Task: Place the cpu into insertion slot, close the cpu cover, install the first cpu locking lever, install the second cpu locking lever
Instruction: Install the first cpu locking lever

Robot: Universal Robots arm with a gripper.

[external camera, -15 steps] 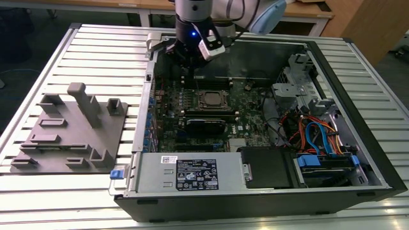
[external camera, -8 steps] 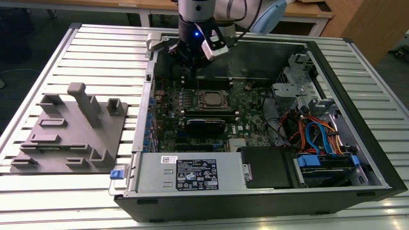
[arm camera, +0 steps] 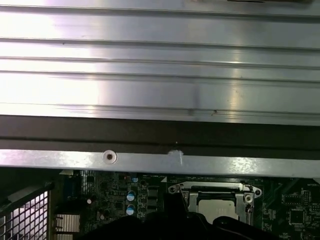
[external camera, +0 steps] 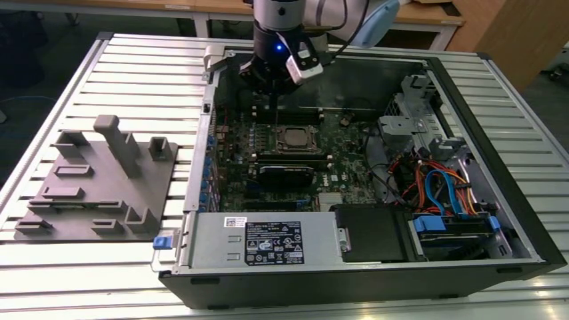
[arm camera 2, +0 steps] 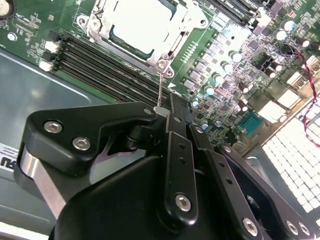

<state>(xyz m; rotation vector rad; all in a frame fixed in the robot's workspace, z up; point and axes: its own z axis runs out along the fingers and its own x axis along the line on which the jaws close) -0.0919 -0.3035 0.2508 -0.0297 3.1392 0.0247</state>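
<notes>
The cpu [arm camera 2: 137,20] sits in the insertion slot [external camera: 294,139] with the cpu cover [arm camera 2: 125,48] down over it, so I take a locking lever [arm camera 2: 160,85] to be the step in hand. The gripper [arm camera 2: 161,109] looks pinched shut on the tip of that wire, which rises from the socket's corner. Seating it likely calls for a steady swing down under its catch. The arm [external camera: 276,27] hangs near vertical in the computer case [external camera: 498,167], about twelve o'clock from the socket in the exterior view.

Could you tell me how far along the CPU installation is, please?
Done: the cpu sits under the closed cpu cover. In hand: the pincer grips a thin locking lever standing up from the cover's corner. Left: that lever is not yet latched down; the other lever's state is unclear.
</notes>
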